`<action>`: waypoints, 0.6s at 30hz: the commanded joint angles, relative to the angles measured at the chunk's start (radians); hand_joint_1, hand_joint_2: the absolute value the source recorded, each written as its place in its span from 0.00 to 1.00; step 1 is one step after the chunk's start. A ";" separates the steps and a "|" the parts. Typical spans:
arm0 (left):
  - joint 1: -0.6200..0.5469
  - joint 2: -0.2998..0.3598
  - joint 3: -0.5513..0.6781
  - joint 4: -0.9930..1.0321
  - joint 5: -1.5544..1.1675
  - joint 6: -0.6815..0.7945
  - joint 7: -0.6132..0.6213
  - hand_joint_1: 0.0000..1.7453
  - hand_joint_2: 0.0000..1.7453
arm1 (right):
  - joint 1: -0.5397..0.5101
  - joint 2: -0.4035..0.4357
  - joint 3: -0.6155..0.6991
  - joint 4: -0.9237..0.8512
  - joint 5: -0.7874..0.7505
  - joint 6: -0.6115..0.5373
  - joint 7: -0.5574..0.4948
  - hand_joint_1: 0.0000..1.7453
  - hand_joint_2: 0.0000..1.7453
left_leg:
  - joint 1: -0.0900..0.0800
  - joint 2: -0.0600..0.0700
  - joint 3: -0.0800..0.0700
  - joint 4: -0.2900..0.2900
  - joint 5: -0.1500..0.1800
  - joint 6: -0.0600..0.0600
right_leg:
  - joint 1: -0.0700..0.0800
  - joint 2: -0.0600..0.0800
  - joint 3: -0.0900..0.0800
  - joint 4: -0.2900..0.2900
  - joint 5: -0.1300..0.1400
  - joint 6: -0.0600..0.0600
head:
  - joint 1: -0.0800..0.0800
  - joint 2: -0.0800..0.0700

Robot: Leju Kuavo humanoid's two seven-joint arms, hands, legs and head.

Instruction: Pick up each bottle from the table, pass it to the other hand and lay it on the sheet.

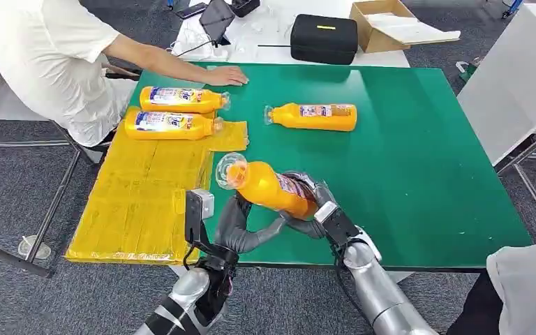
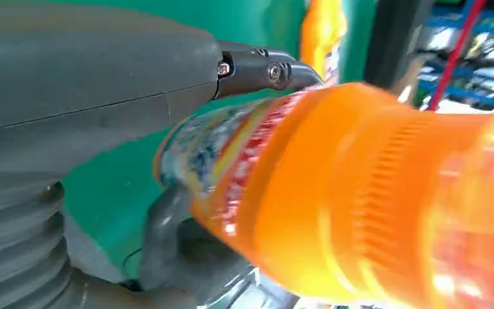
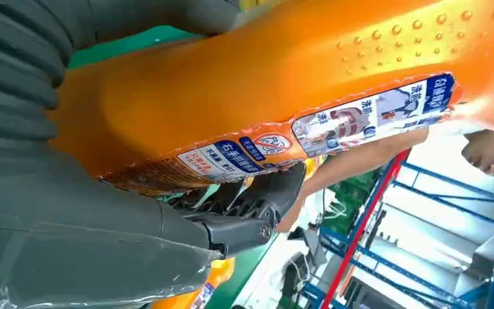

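My right hand [image 1: 315, 209] grips an orange bottle [image 1: 272, 187] by its bottom end, tilted above the near edge of the green table [image 1: 419, 160], cap end toward the yellow sheet [image 1: 139, 202]. My left hand [image 1: 241, 227] reaches under it, thumb and fingers spread on either side of the bottle. In the left wrist view the blurred bottle [image 2: 334, 193] passes between a dark finger [image 2: 264, 67] and the thumb. The right wrist view has my fingers [image 3: 244, 212] wrapped on the label [image 3: 264, 148]. Two bottles [image 1: 181, 99] [image 1: 171, 125] lie on the sheet. Another bottle [image 1: 314, 116] lies on the table.
A person sits at the far left with a hand [image 1: 225, 75] resting on the table's far edge. Behind it are a black case [image 1: 324, 38] and a cardboard box [image 1: 384, 24]. A white table [image 1: 516, 77] stands right. Another person [image 1: 530, 286] is at the near right.
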 commanded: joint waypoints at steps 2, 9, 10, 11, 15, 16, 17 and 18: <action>-0.030 0.013 -0.037 -0.068 -0.006 -0.013 0.001 0.00 1.00 | -0.043 0.008 0.075 0.066 -0.006 0.013 0.004 1.00 1.00 | 0.001 0.002 0.002 0.001 -0.001 0.000 | 0.001 0.002 0.002 0.000 -0.001 -0.002 | 0.000 0.000; -0.045 0.002 -0.039 -0.048 -0.036 0.032 -0.030 0.00 1.00 | -0.047 0.017 0.101 0.057 -0.023 0.047 0.004 1.00 1.00 | 0.000 0.001 0.001 0.000 -0.001 0.000 | 0.000 0.001 0.001 0.000 0.000 -0.002 | 0.000 0.000; -0.050 -0.001 -0.045 -0.039 -0.041 0.034 -0.034 0.00 1.00 | -0.046 0.020 0.106 0.053 -0.027 0.050 0.004 1.00 1.00 | 0.001 0.002 0.004 0.002 -0.003 -0.001 | 0.001 0.002 0.004 0.001 -0.002 -0.003 | 0.000 0.000; -0.052 -0.003 -0.046 -0.033 -0.043 0.035 -0.038 0.00 1.00 | -0.048 0.020 0.112 0.052 -0.026 0.049 0.004 1.00 1.00 | 0.000 0.001 0.000 0.000 -0.001 0.000 | 0.001 0.001 0.000 0.000 0.000 -0.001 | 0.000 0.000; -0.054 -0.010 -0.046 -0.024 -0.031 0.027 -0.058 1.00 1.00 | -0.049 0.026 0.126 0.047 -0.038 0.070 0.004 1.00 1.00 | 0.001 0.002 0.003 0.002 -0.003 -0.001 | 0.002 0.003 0.003 0.002 -0.002 -0.003 | 0.000 0.000; -0.055 -0.009 -0.046 -0.022 -0.031 0.027 -0.059 1.00 1.00 | -0.049 0.027 0.128 0.048 -0.039 0.074 0.004 1.00 1.00 | 0.000 0.001 0.001 0.000 -0.001 0.000 | 0.000 0.001 0.001 0.000 0.000 -0.001 | 0.000 0.000; -0.056 -0.008 -0.046 -0.020 -0.032 0.027 -0.063 1.00 1.00 | -0.048 0.028 0.129 0.047 -0.044 0.080 0.004 1.00 1.00 | 0.000 0.001 0.000 0.000 0.000 0.000 | 0.000 0.001 0.000 0.000 0.000 -0.001 | 0.000 0.000; -0.056 -0.009 -0.045 -0.015 -0.021 0.013 -0.064 1.00 1.00 | -0.047 0.031 0.126 0.042 -0.058 0.092 0.004 0.97 1.00 | 0.000 0.001 0.000 0.000 0.000 0.000 | 0.000 0.001 0.000 0.000 0.000 -0.001 | 0.000 0.000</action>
